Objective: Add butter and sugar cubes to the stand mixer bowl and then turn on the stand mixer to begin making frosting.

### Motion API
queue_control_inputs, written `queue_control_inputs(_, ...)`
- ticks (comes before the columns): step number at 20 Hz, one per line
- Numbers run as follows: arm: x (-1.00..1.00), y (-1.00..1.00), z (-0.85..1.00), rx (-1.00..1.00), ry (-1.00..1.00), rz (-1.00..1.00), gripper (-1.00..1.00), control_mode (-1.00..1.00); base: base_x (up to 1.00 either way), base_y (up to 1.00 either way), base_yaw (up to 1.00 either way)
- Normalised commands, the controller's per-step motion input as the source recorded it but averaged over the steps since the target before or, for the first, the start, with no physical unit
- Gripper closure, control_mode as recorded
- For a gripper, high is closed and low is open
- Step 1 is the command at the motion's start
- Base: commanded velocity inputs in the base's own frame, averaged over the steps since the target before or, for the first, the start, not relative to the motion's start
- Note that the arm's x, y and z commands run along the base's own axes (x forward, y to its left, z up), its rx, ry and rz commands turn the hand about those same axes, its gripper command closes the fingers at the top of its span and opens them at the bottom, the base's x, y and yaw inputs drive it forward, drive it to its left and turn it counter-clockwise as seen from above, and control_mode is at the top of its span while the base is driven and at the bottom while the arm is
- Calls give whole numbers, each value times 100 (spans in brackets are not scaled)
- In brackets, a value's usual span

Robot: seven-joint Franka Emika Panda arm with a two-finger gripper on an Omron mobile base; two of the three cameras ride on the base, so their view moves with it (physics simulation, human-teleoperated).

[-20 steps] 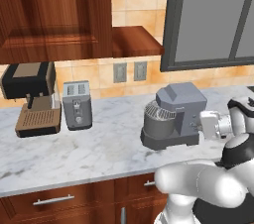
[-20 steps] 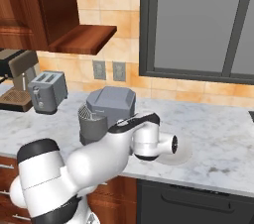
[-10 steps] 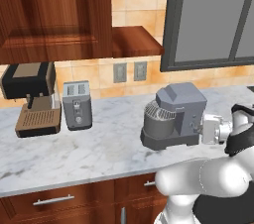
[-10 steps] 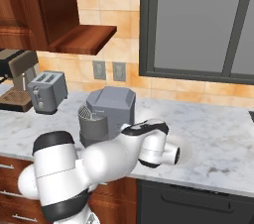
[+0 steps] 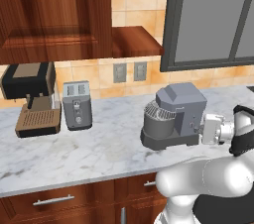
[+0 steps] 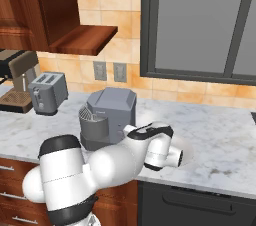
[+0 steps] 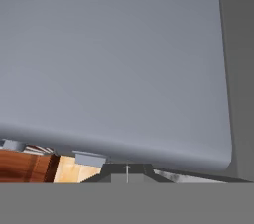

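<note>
We are holding the end effector [image 5: 202,132] right at the back side of the stand mixer [image 5: 181,113], its fingers pressed together with nothing between them. In the left base view the white hand is reaching in from the right, level with the mixer's boxy body and apparently touching it. In the hand view the fingertips [image 7: 127,172] are meeting at the bottom edge, and the mixer's smooth slate-grey panel [image 7: 114,59] is sitting very close in front of them.

The mixer is standing on the marble counter [image 5: 99,148], about midway along it, with the stand mixer bowl [image 5: 158,124] seated on its base under the head, on the side facing the toaster [image 5: 77,104]. The toaster and the coffee machine [image 5: 32,98] are standing well apart from the mixer, further left along the wall. In the right base view our arm is crossing in front of the mixer [image 6: 111,115], hiding its lower part, while the bowl [image 6: 93,126] is showing at its left.

We cannot tell whether butter or sugar cubes are lying in the bowl.
</note>
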Motion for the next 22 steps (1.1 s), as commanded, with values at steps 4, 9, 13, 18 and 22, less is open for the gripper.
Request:
queue_control_inputs(4,9,100,-8,1,0,-2,100,-100,0,0,0)
queue_control_inputs(9,7,100,0,0,0,-2,100,-100,0,0,0)
queue_control_inputs(13,3,100,0,0,2,-2,100,-100,0,0,0)
queue_control_inputs(18,9,100,7,0,1,-1,100,-100,0,0,0)
queue_control_inputs(22,20,100,24,0,3,0,100,-100,0,0,0)
